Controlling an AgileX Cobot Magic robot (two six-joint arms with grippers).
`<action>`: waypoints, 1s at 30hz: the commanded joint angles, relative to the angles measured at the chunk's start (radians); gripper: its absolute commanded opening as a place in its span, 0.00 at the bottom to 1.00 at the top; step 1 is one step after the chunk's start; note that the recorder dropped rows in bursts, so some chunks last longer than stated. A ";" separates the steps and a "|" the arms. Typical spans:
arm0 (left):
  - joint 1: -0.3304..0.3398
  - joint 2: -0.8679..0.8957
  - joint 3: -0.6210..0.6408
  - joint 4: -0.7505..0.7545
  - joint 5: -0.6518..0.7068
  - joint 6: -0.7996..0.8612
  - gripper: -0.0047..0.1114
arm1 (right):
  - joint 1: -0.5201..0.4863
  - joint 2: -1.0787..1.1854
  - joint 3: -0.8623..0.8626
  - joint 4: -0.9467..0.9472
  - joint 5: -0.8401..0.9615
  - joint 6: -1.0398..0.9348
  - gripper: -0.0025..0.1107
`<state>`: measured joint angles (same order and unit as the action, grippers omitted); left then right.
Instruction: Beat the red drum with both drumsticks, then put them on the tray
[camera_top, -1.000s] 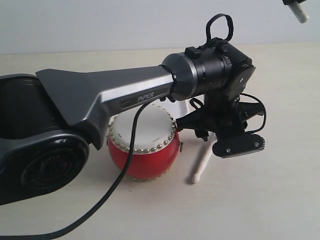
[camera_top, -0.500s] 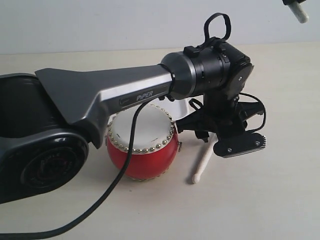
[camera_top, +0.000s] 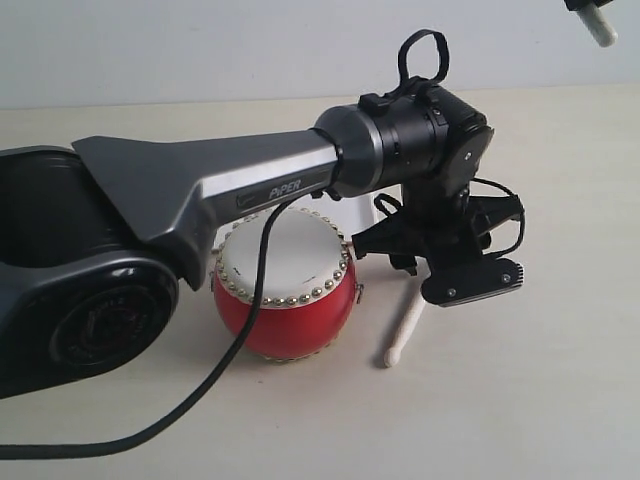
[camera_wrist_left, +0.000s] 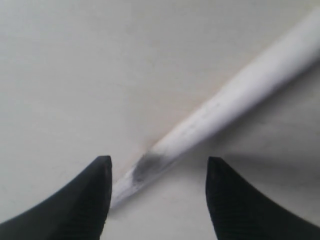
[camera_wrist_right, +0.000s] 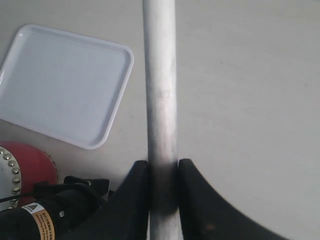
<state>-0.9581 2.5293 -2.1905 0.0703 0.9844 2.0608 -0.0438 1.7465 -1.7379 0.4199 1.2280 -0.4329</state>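
The red drum (camera_top: 285, 295) with its cream skin stands on the table, partly behind my left arm. One drumstick (camera_top: 405, 330) lies on the table just right of the drum. My left gripper (camera_top: 465, 282) hangs low over it. In the left wrist view this gripper (camera_wrist_left: 159, 167) is open, its jaws either side of the lying drumstick (camera_wrist_left: 225, 105) without gripping it. My right gripper (camera_wrist_right: 162, 167) is shut on the second drumstick (camera_wrist_right: 160, 75), held high; the stick's end (camera_top: 602, 30) shows in the exterior view's top right corner. The white tray (camera_wrist_right: 30, 95) lies beyond the drum (camera_wrist_right: 27, 165).
My left arm's grey link (camera_top: 220, 190) and black cable (camera_top: 250, 310) cross in front of the drum. A sliver of the tray (camera_top: 360, 212) shows behind the wrist. The beige tabletop (camera_top: 540, 400) spreads to the right and front.
My left wrist and gripper have shifted slightly left above the lying drumstick. The drumstick on the table and the right gripper's stick have not moved.
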 joint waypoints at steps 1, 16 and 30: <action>0.011 0.008 0.001 -0.005 -0.002 0.006 0.51 | -0.002 0.002 0.005 -0.002 -0.007 -0.011 0.02; 0.011 0.025 0.001 -0.011 -0.036 0.006 0.48 | -0.002 0.002 0.005 -0.002 -0.007 -0.011 0.02; 0.011 0.025 0.001 -0.011 -0.050 -0.072 0.04 | -0.002 0.002 0.005 -0.002 -0.007 -0.011 0.02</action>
<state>-0.9489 2.5477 -2.1905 0.0703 0.9300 2.0356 -0.0438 1.7465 -1.7379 0.4199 1.2280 -0.4329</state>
